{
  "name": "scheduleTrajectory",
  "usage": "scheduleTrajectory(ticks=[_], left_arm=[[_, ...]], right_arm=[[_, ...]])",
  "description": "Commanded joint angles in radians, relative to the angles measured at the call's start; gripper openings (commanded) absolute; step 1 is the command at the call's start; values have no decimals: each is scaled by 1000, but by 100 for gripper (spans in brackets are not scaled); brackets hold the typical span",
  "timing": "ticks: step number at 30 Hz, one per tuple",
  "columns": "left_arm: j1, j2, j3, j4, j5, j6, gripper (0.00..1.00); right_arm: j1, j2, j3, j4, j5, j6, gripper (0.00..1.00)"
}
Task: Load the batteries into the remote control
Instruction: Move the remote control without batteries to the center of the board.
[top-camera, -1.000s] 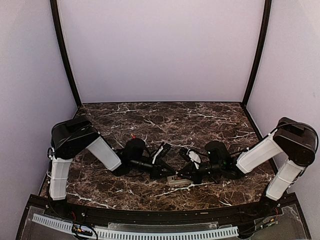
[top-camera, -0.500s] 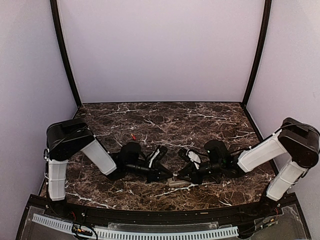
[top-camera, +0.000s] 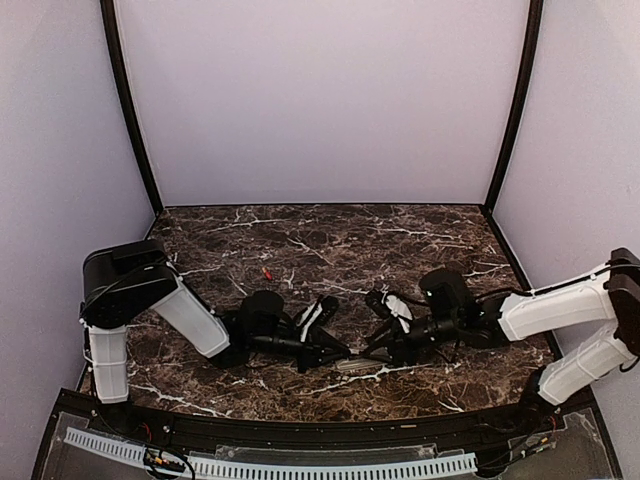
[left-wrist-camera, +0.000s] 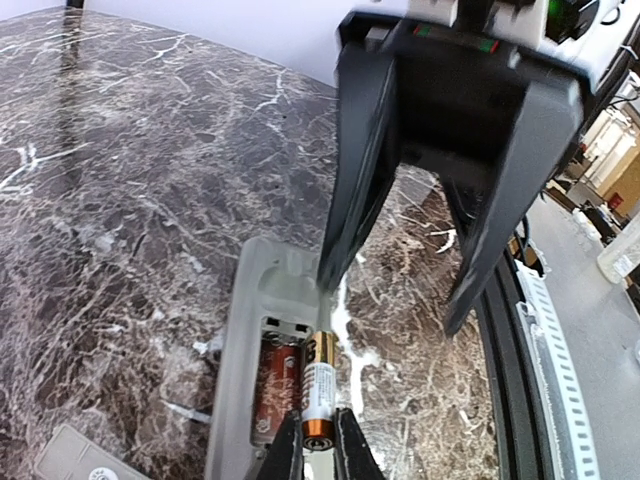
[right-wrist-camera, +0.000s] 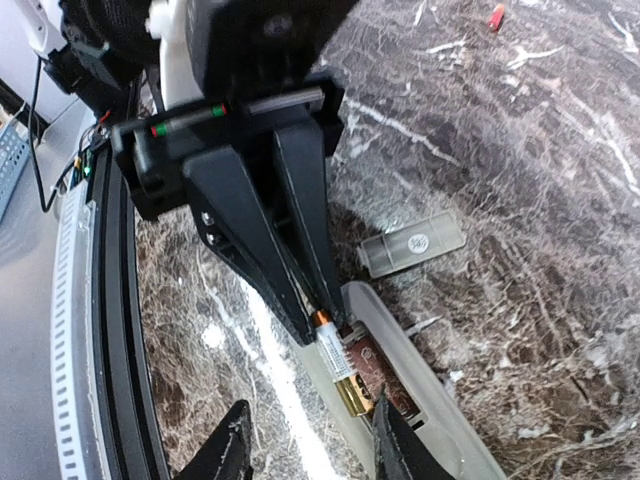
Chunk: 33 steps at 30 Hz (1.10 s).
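The remote (left-wrist-camera: 262, 300) lies back-up on the table (top-camera: 400, 240), low and centre in the top view, between the two arms. Its compartment is open. One seated battery (left-wrist-camera: 275, 385), reddish-brown, lies inside, along the compartment's left side in the left wrist view.

The left gripper (left-wrist-camera: 318, 448) shows only its fingertips at the bottom edge of its own view. They are pinched narrow on the copper-coloured end of the held battery (left-wrist-camera: 318, 380). This one is white and gold and lies just beside the seated battery at the right edge of the compartment (whether it has dropped into its slot I cannot tell). In the right wrist view it slants from the left gripper's tips down toward the remote at lower centre.

The right gripper (right-wrist-camera: 310, 440) stands wide, nothing between its fingers. In the left wrist view it fills the upper right of the frame. Its left-hand finger (left-wrist-camera: 352, 180) hovers above the remote's far end, and the other fingertip stands over bare table to the right.

The cover (right-wrist-camera: 412, 245), a flat grey piece, lies on the table near the remote, apart from it, right of centre in the right wrist view. A small red loose battery (top-camera: 266, 272) lies well apart, up and to the left of the grippers in the top view.
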Motion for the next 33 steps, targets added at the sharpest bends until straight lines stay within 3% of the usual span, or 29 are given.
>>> scheduleTrajectory(ticks=[1,8,16,23,33], left_arm=[[-5,-48,-32,17,-66,21,0],[-38,-88,-20,-79,-147,58,0],[-44,-103,-22,-107,-190,46,0],[-54,-102,-29,-106,-181,36,0],[-99,-138,-14,-217,-350,146,0]], right_arm=[[-13,-83,68,-117,99,82,39],[-75,-194,102,-319,276,259,43],[-164,-158,88,-453,259,457,45],[-179,-91,122,-485,263,477,43],[-180,-131,96,-463,260,557,44]])
